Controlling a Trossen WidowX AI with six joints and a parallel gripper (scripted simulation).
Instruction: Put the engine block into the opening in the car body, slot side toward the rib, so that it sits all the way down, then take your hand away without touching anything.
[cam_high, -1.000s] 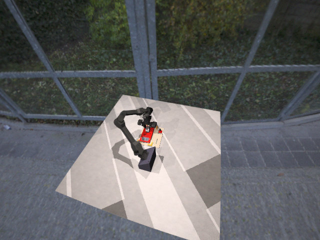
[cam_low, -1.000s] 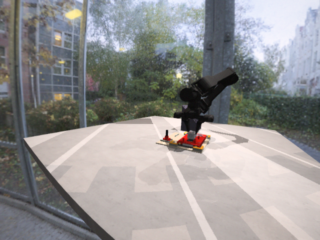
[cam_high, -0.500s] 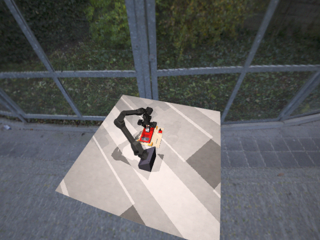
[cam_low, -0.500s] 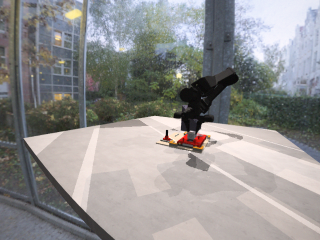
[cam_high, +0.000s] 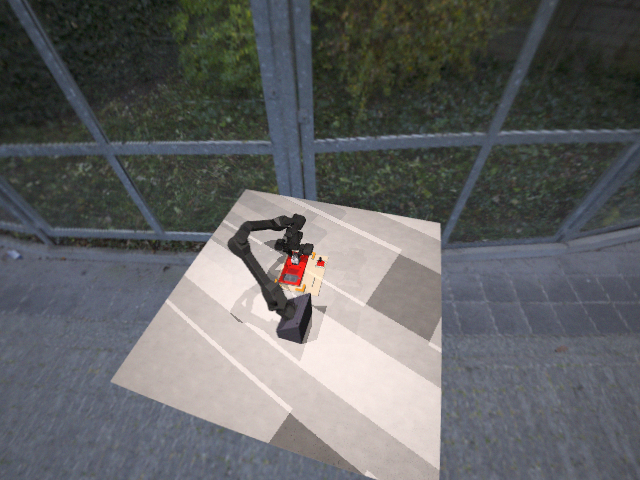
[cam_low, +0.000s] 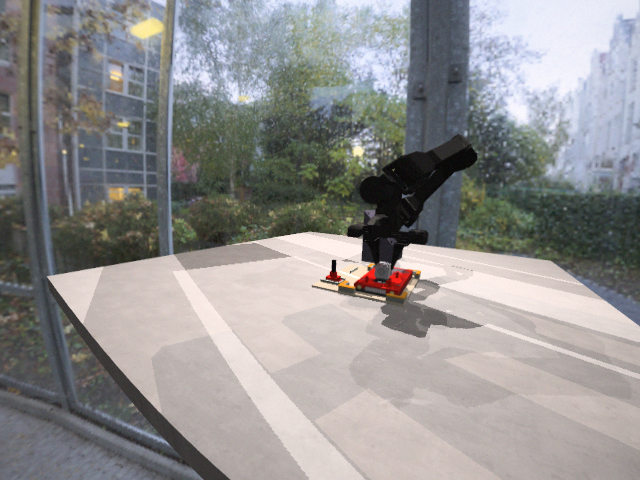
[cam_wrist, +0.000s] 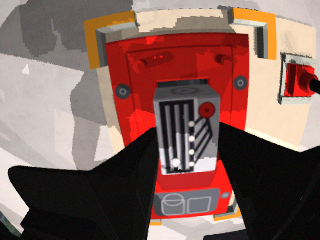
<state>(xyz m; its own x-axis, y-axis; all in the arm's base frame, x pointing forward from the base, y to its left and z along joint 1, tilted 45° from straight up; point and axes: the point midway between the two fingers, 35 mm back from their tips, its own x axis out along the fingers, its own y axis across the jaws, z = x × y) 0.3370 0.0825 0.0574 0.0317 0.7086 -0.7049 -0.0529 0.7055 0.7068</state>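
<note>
The grey engine block (cam_high: 295, 259) (cam_low: 383, 271) (cam_wrist: 187, 145) has a striped top with a red round cap. My gripper (cam_high: 295, 253) (cam_low: 383, 264) (cam_wrist: 186, 131) is shut on it, one black finger on each side. The block is over the opening of the red car body (cam_high: 302, 266) (cam_low: 398, 283) (cam_wrist: 175, 62). A dark strip of the opening (cam_wrist: 182, 82) shows past the block's far end in the wrist view. The block stands up above the body's surface; its lower end is hidden, so how deep it sits cannot be told. The rib is not clearly seen.
The car body lies on a beige board (cam_high: 316, 281) (cam_low: 323, 285) (cam_wrist: 260, 117) between orange corner brackets (cam_wrist: 272, 40). A red piece with a black upright peg (cam_high: 320, 262) (cam_low: 333, 276) (cam_wrist: 297, 80) stands beside it on the board. The dark arm base (cam_high: 294, 328) is behind the board.
</note>
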